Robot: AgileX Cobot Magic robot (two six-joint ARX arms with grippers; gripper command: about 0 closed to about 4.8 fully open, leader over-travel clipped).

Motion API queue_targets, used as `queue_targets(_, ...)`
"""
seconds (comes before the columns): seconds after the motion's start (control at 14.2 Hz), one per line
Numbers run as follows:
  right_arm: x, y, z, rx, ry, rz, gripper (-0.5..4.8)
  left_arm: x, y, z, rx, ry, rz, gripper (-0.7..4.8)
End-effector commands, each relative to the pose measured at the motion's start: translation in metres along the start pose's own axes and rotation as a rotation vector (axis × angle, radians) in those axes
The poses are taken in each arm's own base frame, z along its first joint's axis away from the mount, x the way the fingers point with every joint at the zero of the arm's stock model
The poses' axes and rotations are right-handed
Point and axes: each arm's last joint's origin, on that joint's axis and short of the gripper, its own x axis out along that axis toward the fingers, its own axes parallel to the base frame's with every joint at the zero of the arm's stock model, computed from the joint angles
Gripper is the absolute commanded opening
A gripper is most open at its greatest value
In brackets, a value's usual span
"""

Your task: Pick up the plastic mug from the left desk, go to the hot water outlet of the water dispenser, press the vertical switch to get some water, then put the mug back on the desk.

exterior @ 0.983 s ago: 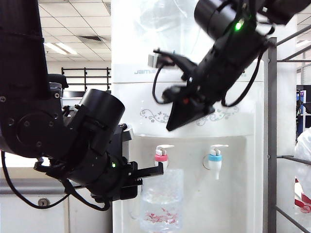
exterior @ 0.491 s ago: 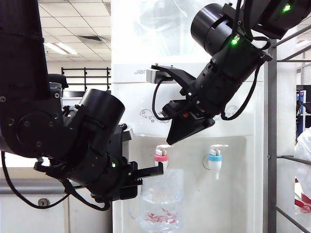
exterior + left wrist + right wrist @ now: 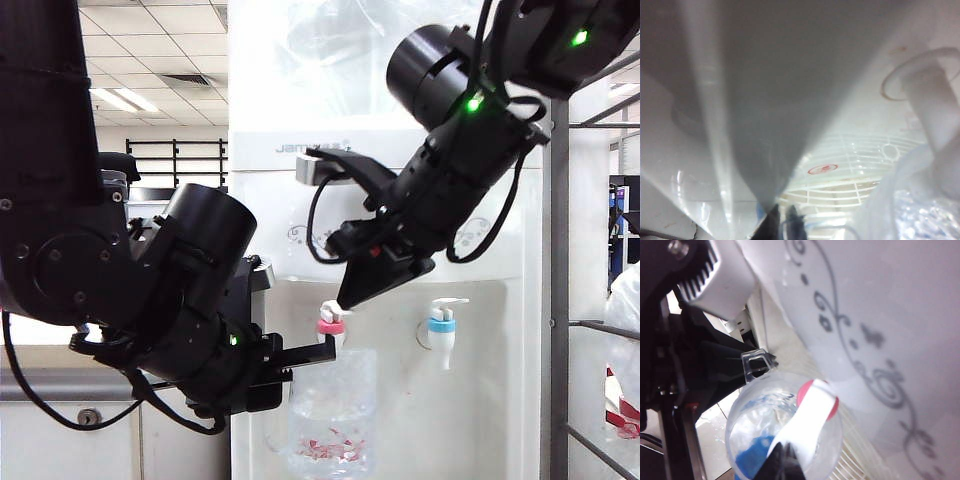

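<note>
Plastic mug (image 3: 330, 410) pinched in left gripper (image 3: 318, 352) under dispenser (image 3: 480, 420); right gripper (image 3: 350, 297) closed.

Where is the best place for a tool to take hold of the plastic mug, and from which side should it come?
The side handle, from the left in the exterior view: it juts out from the round clear mug, and the left tool grips there already.

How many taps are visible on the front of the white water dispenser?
2. The white tap with a red collar sits left in the recess, above the clear plastic mug; the white tap with a blue collar sits to its right. None seems hidden.
</note>
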Motion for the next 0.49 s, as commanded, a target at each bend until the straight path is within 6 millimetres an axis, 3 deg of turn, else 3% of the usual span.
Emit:
queue_targets(0.07, 0.0025, 0.0007, -0.0041, 0.001, 0.031, 0.007, -0.01, -0.0006, -0.0032, 0.0089, -0.024, -0.057, -0.013, -0.05)
queue_targets(0.49, 0.0025, 0.0009, -0.0049, 0.002, 0.038, 0.009, -0.01, -0.0006, -0.0032, 0.009, -0.024, -0.058, -0.013, -0.05)
